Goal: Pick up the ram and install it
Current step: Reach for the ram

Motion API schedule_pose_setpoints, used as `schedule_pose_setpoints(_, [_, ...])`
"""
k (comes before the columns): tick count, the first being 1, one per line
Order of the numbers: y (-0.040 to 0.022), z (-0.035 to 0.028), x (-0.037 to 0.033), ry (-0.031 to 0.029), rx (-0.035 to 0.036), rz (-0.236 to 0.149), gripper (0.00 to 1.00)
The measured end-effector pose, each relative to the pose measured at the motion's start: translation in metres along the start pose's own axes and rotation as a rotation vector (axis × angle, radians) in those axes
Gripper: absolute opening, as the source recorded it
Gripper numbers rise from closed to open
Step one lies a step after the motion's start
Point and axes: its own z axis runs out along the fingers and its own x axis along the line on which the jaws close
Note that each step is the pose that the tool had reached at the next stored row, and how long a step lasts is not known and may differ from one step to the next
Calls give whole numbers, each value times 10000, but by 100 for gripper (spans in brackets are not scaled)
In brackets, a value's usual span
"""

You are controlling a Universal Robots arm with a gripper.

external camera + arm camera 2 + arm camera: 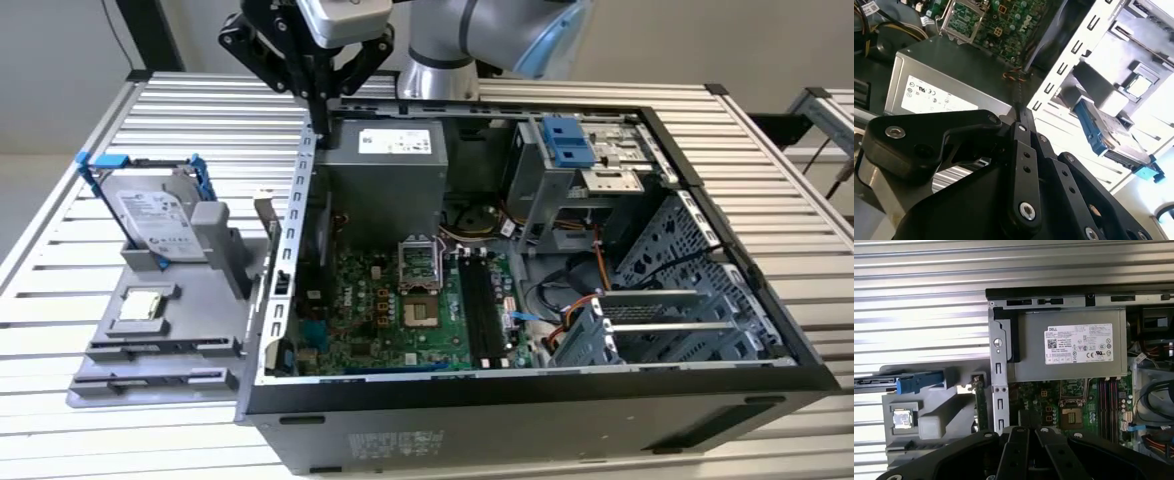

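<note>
My black gripper (320, 118) hangs in the upper left of the exterior view, over the back corner of the open black computer case (534, 395). My fingers (1024, 165) look pressed together, with nothing between them. In the first wrist view an expansion card, a long narrow dark green board (981, 410), stands on edge in the grey plastic holder (174, 330), just outside the case's perforated side wall. It is apart from my fingertips, not touching. In the exterior view the holder sits on the exterior view's left of the case, lower in the frame than my fingers. The silver hard drive in a blue frame (158, 215) stands on the same holder. The grey power supply box (387, 170) lies just inside the case near my fingertips, with the green motherboard (387, 300) beyond it.
</note>
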Motion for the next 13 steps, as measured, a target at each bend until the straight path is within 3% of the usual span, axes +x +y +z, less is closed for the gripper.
schedule_pose_setpoints(13, [-47, -7, 250, 1, 1, -2, 0])
